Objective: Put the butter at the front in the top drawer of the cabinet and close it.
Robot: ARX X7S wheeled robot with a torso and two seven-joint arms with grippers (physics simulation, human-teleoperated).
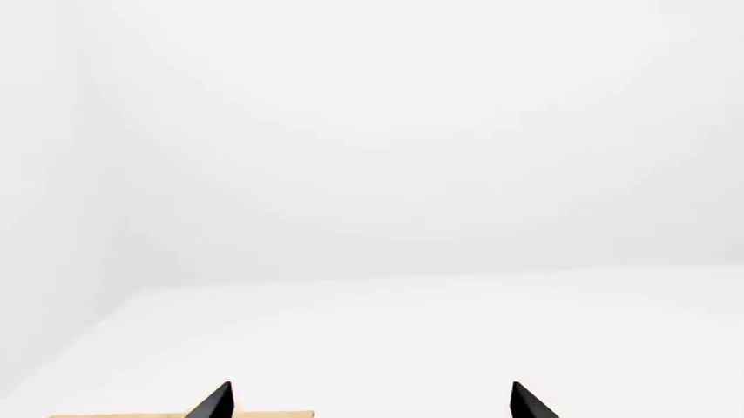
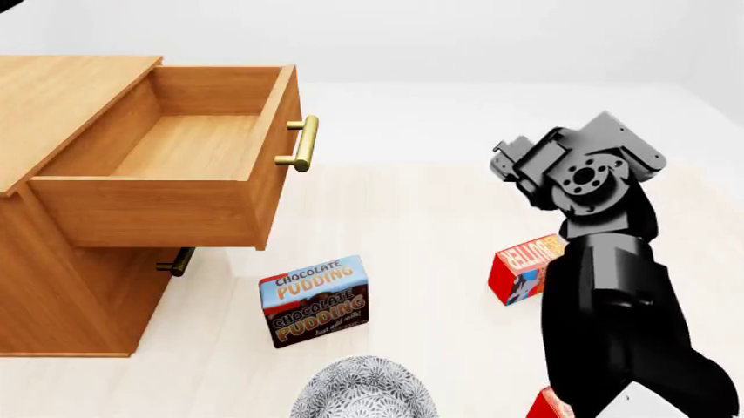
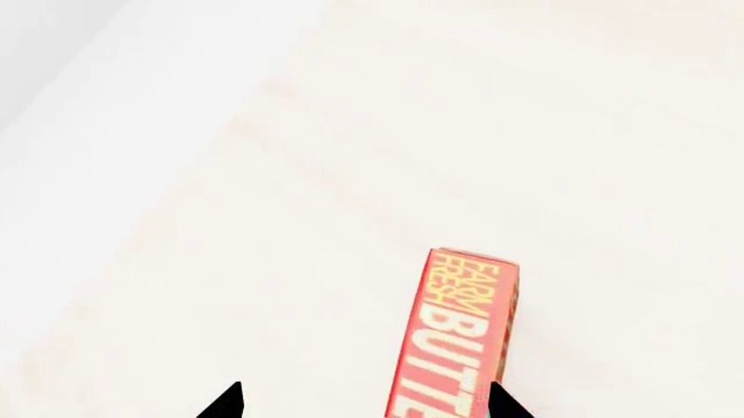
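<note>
A red butter box (image 2: 524, 265) with yellow lettering stands on the pale floor, partly hidden behind my right arm (image 2: 595, 261). In the right wrist view this butter (image 3: 456, 340) lies between the open fingers of my right gripper (image 3: 365, 387), close to one fingertip, not gripped. The corner of a second red box (image 2: 546, 406) shows nearer me. The cabinet (image 2: 58, 287) stands at left with its top drawer (image 2: 174, 139) pulled out and nothing in it; its brass handle (image 2: 301, 144) faces right. My left gripper (image 1: 372, 385) is open over white ground, holding nothing.
A Chocolate Pudding box (image 2: 314, 300) stands on the floor in front of the cabinet. A grey patterned bowl (image 2: 362, 390) sits at the near edge. The lower drawer's handle (image 2: 177, 261) shows under the open drawer. A tan wooden strip (image 1: 174, 414) edges the left wrist view.
</note>
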